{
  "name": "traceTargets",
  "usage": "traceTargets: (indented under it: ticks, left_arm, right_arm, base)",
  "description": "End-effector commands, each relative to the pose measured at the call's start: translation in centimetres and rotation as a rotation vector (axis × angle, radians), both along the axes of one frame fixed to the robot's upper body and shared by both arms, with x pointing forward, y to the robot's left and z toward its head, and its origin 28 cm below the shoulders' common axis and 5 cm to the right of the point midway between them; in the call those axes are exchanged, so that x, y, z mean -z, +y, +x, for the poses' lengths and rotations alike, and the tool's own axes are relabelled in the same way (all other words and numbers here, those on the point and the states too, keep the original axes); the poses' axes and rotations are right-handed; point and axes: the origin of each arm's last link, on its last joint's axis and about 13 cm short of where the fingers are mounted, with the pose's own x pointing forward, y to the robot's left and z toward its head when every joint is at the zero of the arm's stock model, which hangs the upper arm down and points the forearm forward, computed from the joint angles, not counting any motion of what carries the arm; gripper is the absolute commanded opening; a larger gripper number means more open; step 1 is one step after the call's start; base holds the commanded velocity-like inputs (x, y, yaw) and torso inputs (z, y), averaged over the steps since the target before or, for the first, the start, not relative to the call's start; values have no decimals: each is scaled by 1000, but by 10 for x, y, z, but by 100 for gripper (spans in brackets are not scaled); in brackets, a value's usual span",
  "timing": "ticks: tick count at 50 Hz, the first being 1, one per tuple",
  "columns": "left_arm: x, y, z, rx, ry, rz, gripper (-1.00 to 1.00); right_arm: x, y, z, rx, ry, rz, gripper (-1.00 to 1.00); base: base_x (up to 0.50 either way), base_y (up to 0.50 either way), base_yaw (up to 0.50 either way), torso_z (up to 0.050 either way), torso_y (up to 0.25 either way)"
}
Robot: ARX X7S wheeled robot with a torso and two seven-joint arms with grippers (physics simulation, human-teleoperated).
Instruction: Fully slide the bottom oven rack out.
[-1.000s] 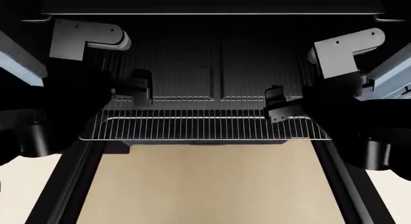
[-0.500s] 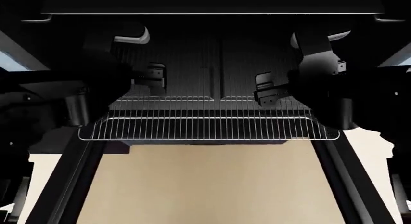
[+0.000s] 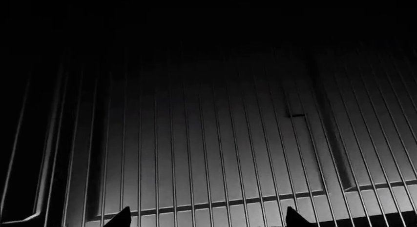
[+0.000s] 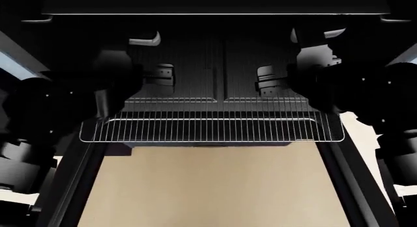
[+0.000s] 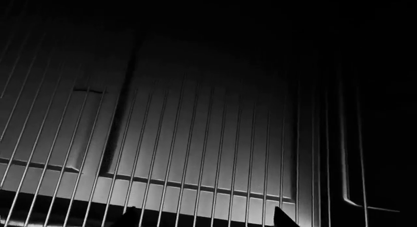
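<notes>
Open room above the bottom oven rack (image 4: pixel 212 129) lets my fingers (image 3: pixel 122 218) pass; the oven (image 4: pixel 215 66) walls close both sides.

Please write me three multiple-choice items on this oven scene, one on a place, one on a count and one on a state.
1. Where does the front edge of the silver-grey wire bottom oven rack lie?
A. Pushed deep inside the cavity
B. At the tan floor side of the black oven opening
C. Lying flat on the floor

2. How many claws reach into the dark cavity in the head view?
A. One
B. Two
C. None

3. What is the state of the left claw and right claw?
A. Both clamped on the front bar
B. Both above the rack rods, fingers apart, gripping nothing
C. One carrying a tray

Answers: 1 B, the round-cornered frame edge sits at the cavity mouth; 2 B, one claw shows at each side; 3 B, wrist views show spread fingertips with rods beyond.
</notes>
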Motion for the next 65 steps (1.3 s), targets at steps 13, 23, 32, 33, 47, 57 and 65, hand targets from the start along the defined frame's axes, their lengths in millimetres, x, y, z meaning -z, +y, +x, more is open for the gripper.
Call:
traceTargets:
  ticks: [13,23,32,33,47,57,65]
  left_arm:
    - [13,-5,30,-27,38,19,100]
    - [22,-6,33,-3,96,16,100]
    - [29,-8,32,2,114,13,100]
    - [29,-8,32,3,114,15,100]
    - [50,-6,26,-1,158,24,100]
    - [61,-3,3,31,249,67,100]
    - [75,4,-5,16,322,55,100]
  right_arm:
    - [21,6,28,13,32,14,100]
    - [29,13,35,5,52,25,100]
    - [39,13,35,5,67,29,100]
    - [40,13,34,5,68,29,100]
    - [63,7,29,14,125,31,100]
    - [71,7,3,-14,222,45,100]
    - [91,4,-11,-24,282,34,100]
  base:
    - [0,0,0,0,0]
    - [0,0,0,0,0]
    - [0,0,0,0,0]
    - [12,0,0,0,0]
    - [2,1,2,-2,-7]
    - [-2,0,1,-2,-8]
    - [-3,0,1,-4,-10]
